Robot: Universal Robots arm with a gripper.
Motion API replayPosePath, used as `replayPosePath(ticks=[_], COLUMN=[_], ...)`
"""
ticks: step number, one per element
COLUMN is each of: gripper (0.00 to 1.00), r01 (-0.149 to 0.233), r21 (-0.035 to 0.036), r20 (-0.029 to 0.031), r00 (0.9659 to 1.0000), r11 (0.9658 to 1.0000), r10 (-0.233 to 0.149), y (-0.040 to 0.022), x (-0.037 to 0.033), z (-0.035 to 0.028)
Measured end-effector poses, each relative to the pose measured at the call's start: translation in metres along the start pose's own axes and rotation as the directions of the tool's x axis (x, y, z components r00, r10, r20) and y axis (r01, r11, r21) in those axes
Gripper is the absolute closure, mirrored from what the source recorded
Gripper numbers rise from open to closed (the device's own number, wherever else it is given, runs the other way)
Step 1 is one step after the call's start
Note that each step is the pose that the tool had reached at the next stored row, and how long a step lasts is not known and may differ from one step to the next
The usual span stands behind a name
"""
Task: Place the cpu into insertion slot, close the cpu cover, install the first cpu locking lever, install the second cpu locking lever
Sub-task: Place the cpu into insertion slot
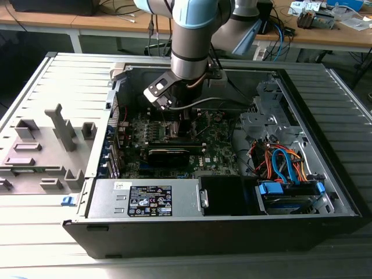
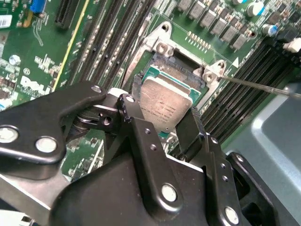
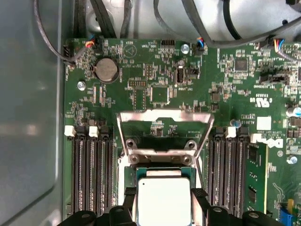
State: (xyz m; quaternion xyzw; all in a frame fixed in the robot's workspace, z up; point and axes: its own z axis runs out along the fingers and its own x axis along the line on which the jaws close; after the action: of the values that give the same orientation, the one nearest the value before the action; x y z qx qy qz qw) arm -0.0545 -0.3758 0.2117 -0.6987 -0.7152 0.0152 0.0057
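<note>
Over the insertion slot (image 2: 175,71), fingers (image 2: 126,104) tight on the cpu (image 2: 164,106) side edges, cpu cover (image 3: 162,114) open beyond.

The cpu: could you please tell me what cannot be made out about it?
- Second wrist view: the gripper covers part of the cpu, so its seating in the insertion slot is unclear.
- First wrist view: the picture edge cuts the cpu off.
- Exterior view: the arm hides it.

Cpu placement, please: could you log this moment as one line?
small silvery-grey square cpu at silver-rimmed insertion slot | black gripper around cpu | silver frame cpu cover open
</note>
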Motion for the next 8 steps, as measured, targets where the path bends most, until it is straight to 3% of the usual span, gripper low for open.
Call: replayPosePath(ticks=[8], gripper=[0.45], r01=[-0.012], r21=[0.0002], r20=[0.0065], r00=[0.9999], r11=[0.9999], r10=[0.012], y=[-0.0021], x=[0.0022], z=[0.0089])
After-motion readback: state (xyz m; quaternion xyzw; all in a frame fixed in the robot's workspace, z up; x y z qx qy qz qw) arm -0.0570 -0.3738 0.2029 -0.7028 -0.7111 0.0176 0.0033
